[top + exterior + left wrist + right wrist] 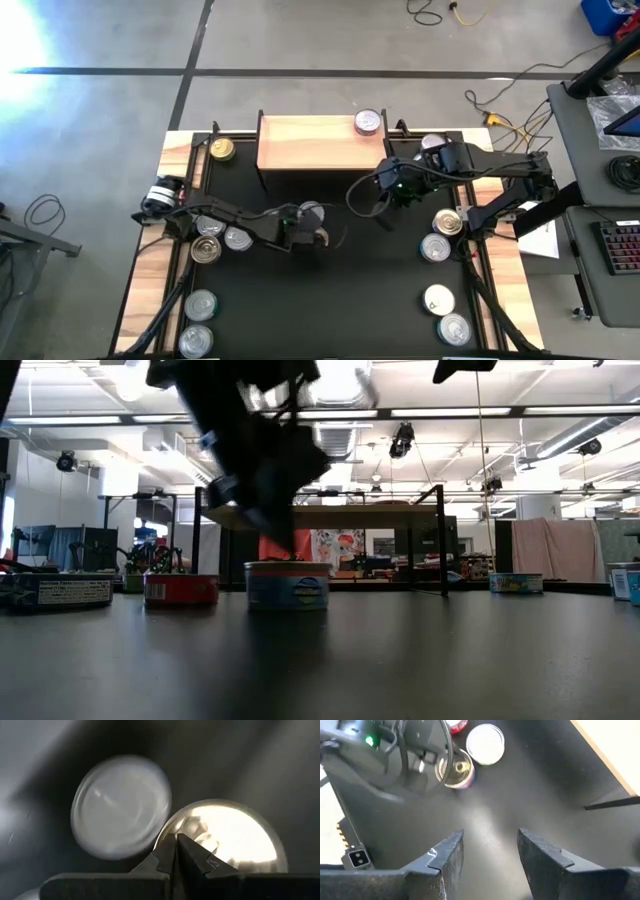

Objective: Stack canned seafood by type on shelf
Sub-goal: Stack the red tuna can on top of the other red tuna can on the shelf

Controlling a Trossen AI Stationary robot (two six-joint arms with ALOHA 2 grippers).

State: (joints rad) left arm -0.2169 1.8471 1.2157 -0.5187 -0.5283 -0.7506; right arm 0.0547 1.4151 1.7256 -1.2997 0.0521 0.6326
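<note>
Presently, left end effector (320,238) was seen clenched, empty, beside a silver can (312,212) at mat centre | right end effector (487,851) was held released, empty | one can (368,122) was found on shelf (300,145), 12 o'clock.

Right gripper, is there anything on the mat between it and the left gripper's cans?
No. In the right wrist view, the right gripper hangs open over bare black mat; the two cans lie beyond it, under the left arm.
</note>
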